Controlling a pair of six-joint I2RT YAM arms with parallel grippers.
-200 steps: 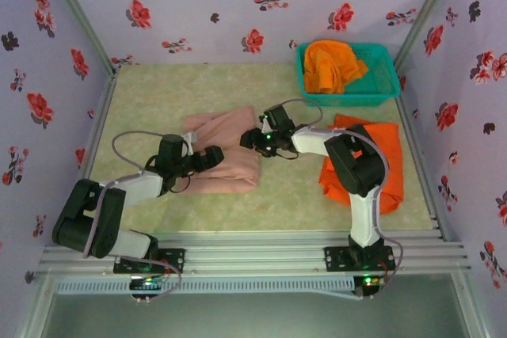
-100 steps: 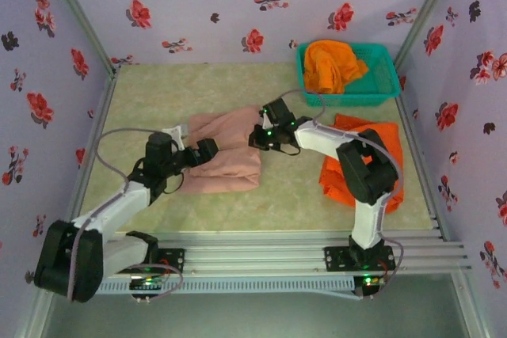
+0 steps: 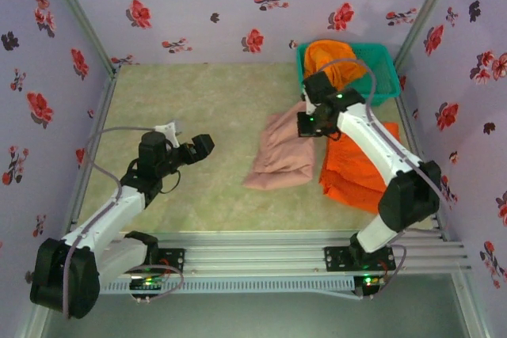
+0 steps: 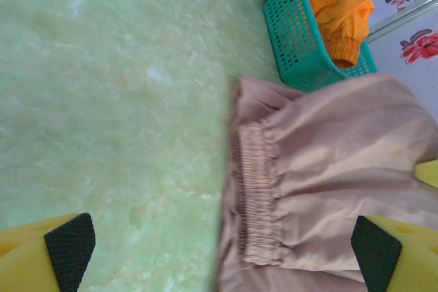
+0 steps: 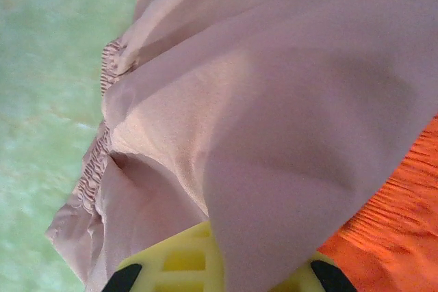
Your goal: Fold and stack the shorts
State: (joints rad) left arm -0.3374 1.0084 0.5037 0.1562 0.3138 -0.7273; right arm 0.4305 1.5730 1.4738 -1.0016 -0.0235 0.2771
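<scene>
roughly near-far lies pink shorts [image 3: 279, 156], waistband [image 4: 252, 189] facing left.

Right wrist view: pink shorts [image 5: 274, 100] drape over right gripper [image 5: 226, 275], grip point hidden. Cloth cut off at top and right edges. Orange shorts [image 5: 383, 223] cut off at right edge, blurred.
Left wrist view: basket [image 4: 294, 39] cut off at top; left edge of pink shorts blurred.
Top view: right arm [image 3: 372, 144] covers part of orange shorts.

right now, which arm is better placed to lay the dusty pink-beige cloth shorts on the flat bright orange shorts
Right. The right gripper is shut on the dusty pink-beige cloth shorts, which lie right beside the flat bright orange shorts. The left gripper is open over bare table, apart from both.
</scene>
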